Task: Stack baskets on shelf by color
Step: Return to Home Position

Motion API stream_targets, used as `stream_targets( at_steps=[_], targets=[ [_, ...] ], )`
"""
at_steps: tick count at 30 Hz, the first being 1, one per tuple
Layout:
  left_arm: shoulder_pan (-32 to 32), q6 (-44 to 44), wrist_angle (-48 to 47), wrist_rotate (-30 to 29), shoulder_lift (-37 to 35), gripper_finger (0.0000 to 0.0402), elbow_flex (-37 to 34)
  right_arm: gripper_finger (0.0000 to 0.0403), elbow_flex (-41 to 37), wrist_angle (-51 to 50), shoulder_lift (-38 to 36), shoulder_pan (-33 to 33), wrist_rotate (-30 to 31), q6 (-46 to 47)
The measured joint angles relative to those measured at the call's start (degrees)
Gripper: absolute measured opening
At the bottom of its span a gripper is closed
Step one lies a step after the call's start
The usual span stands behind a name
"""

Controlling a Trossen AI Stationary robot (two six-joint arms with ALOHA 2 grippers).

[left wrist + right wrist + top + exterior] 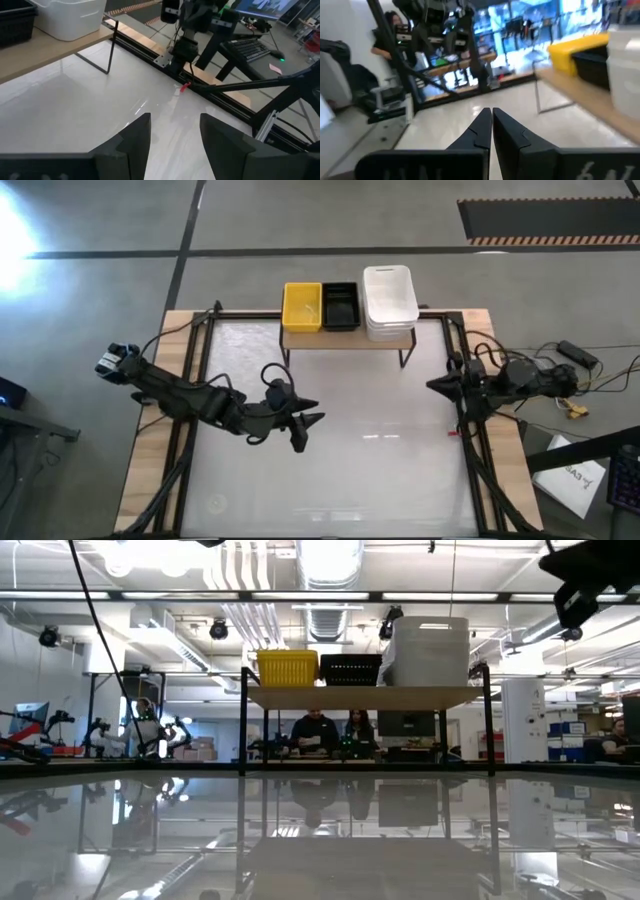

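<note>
Baskets: yellow plastic tray [302, 307], black slotted plastic tray [340, 306] and translucent white rounded trays [390, 302] stand in one row, side by side, white ones stacked.
Shelf: low rack with light wooden top [345, 338] on thin black legs, at the table's far edge, carries all baskets.
Left gripper [310, 428]: above the white table top [340, 480], in front of the shelf, fingers spread, nothing between them.
Right gripper [432, 385]: at the table's right edge, fingers pressed together, nothing between them.
</note>
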Motion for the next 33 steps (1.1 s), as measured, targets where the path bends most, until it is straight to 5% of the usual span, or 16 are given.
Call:
stream_targets(
  at_steps=[24,33],
  targets=[
    [0.0,-3.0,3.5,0.6,0.0,0.0154,0.0,0.0009,-19.9,28.2,-0.1,-6.2,-0.6,-2.8],
    [0.0,-3.0,3.6,1.0,0.0,0.0154,-0.1,0.0008,-20.1,27.2,0.4,-13.3,-4.8,-3.9]
  ],
)
